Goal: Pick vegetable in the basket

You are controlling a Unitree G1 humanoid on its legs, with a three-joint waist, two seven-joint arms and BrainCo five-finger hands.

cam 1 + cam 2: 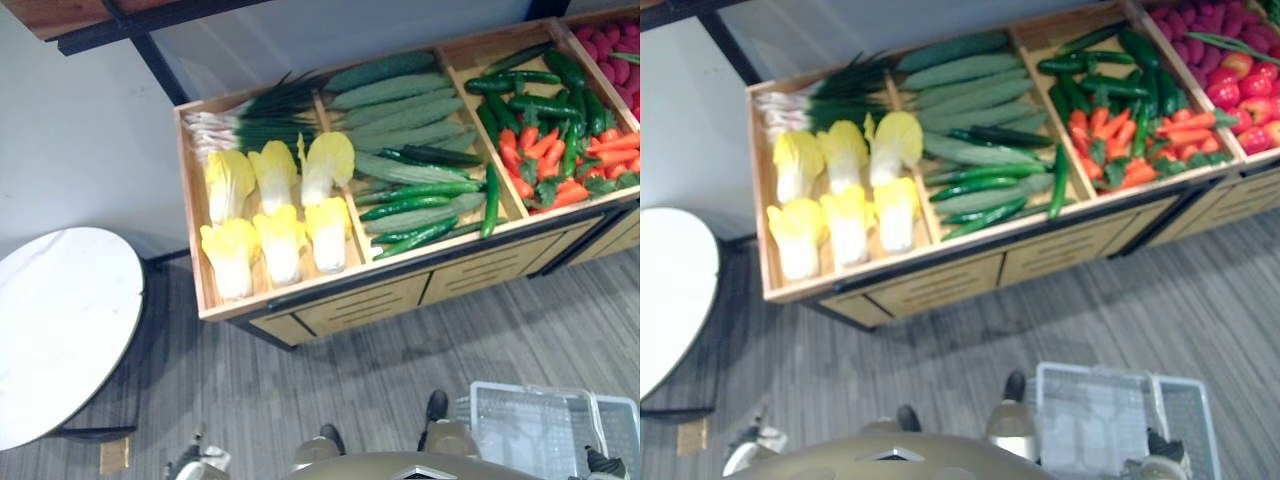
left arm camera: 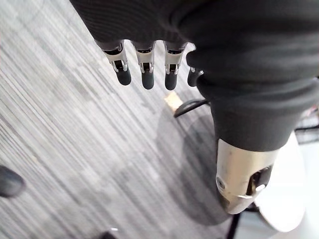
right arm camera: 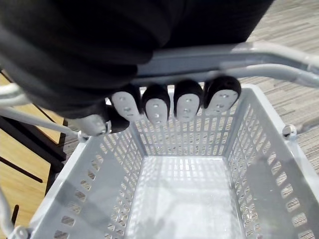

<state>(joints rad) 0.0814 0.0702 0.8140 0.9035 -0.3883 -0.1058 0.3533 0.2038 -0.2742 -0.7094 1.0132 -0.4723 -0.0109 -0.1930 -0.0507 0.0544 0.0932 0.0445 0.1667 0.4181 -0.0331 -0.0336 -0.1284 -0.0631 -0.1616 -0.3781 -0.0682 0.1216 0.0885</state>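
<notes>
Vegetables [image 1: 400, 130] lie sorted in the open compartments of a long pale-wood display stand [image 1: 340, 305], none of them in the basket. From the robot's left there are yellow-leaved, white-stalked cabbages [image 1: 278, 245] with dark green spring onions [image 1: 265, 120] behind them, then long pale green ridged gourds [image 1: 395, 95] with glossy slim cucumbers [image 1: 420, 190] among them, then orange-red carrots [image 1: 545, 150] under more dark green pieces. The pale grey slotted plastic basket [image 1: 1090, 420] hangs low at the robot's right, over the grey wood-grain floor [image 1: 400, 370] and well apart from the stand. The right hand [image 3: 157, 107] has its dark-tipped fingers curled round the basket's grey tube handle [image 3: 209, 57]. The left hand [image 2: 147, 69] hangs over the floor with fingers straight, touching nothing. A round white table [image 1: 60, 320] stands at the robot's left.
</notes>
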